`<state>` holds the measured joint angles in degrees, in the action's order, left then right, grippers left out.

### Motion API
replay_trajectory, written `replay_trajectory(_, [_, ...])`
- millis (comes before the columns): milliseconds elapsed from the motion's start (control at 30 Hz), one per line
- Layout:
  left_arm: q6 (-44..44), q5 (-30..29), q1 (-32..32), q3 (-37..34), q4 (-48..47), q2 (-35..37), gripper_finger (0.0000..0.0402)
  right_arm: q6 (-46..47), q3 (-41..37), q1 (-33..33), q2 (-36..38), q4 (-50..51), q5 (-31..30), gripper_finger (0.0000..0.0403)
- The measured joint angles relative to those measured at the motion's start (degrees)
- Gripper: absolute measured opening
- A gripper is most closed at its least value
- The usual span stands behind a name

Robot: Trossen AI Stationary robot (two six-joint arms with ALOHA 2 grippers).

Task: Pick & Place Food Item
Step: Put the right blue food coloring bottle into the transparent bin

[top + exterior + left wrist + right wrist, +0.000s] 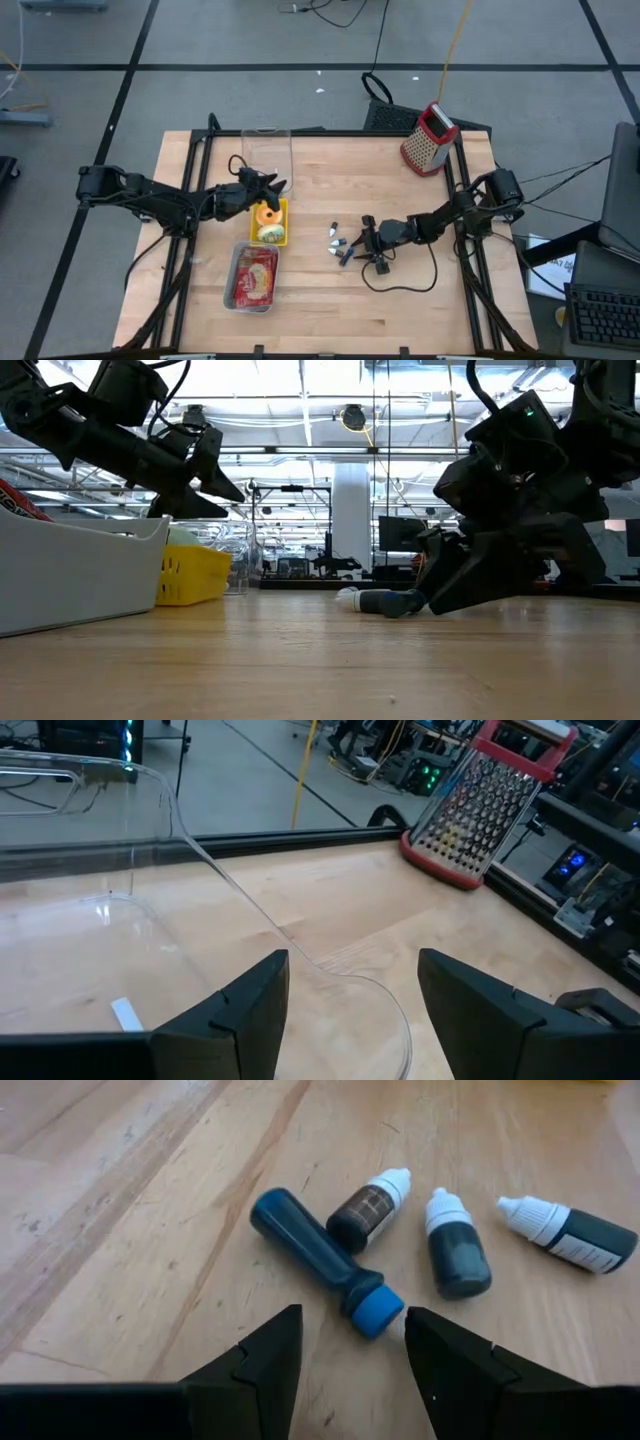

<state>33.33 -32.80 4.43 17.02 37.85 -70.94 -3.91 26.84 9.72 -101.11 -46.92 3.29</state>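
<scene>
Four bottles point(400, 1230): lying on the surface, at 9 o'clock of the right gripper point(362, 243).
Right jaws: open, empty, low over the blue-capped bottle point(325, 1263).
Left gripper point(268, 186): jaws open, empty, above the clear container point(120, 910).
Food item point(265, 213): in the yellow basket point(284, 222), at 6 o'clock of the left gripper.
</scene>
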Motion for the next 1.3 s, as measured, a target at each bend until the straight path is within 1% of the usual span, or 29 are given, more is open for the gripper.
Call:
replay_trajectory(167, [-0.01, -0.01, -0.02, 0.0, 0.02, 0.0, 0.0225, 0.07, -0.07, 0.09, 0.36, -0.64, 0.14, 0.0167])
replay_trajectory(233, [-0.01, -0.01, 0.0, 0.0, -0.02, 0.0, 0.0225, 0.86, -0.07, 0.13, 0.39, -1.72, 2.37, 0.0167])
replay_trajectory(333, [-0.02, -0.01, 0.0, 0.0, -0.04, 0.0, 0.0225, 3.74, -0.01, 0.17, 0.43, -1.29, 7.52, 0.0167])
replay_trajectory(400, [-0.03, -0.01, 0.0, 0.0, -0.04, 0.0, 0.0225, 5.03, -0.01, 0.54, 0.4, -0.72, 8.95, 0.0167])
replay_trajectory(533, [-0.03, -0.02, 0.0, 0.0, -0.04, 0.0, 0.0225, 4.49, -0.01, 1.94, 0.4, -1.69, 8.6, 0.0167])
replay_trajectory(667, [-0.03, -0.04, 0.0, 0.0, -0.04, 0.0, 0.0225, 4.19, -0.01, 2.84, 0.4, -1.64, 4.01, 0.0167])
replay_trajectory(700, [-0.03, -0.04, 0.0, 0.0, -0.04, 0.0, 0.0225, 3.63, -0.01, 2.95, 0.4, -1.66, 3.7, 0.0167])
replay_trajectory(900, [-0.03, -0.04, 0.0, 0.0, -0.07, 0.0, 0.0225, 1.73, -0.01, 3.17, 0.34, -1.42, 4.24, 0.0166])
replay_trajectory(1167, [0.04, -0.06, 0.0, 0.0, -0.07, 0.02, 0.0225, 1.16, -0.01, 3.17, 0.36, -2.46, 4.42, 0.0144])
replay_trajectory(1300, [0.01, -0.06, 0.0, 0.0, -0.07, 0.02, 0.0225, 1.17, 0.44, 3.17, 0.34, -2.75, 4.33, 0.0143])
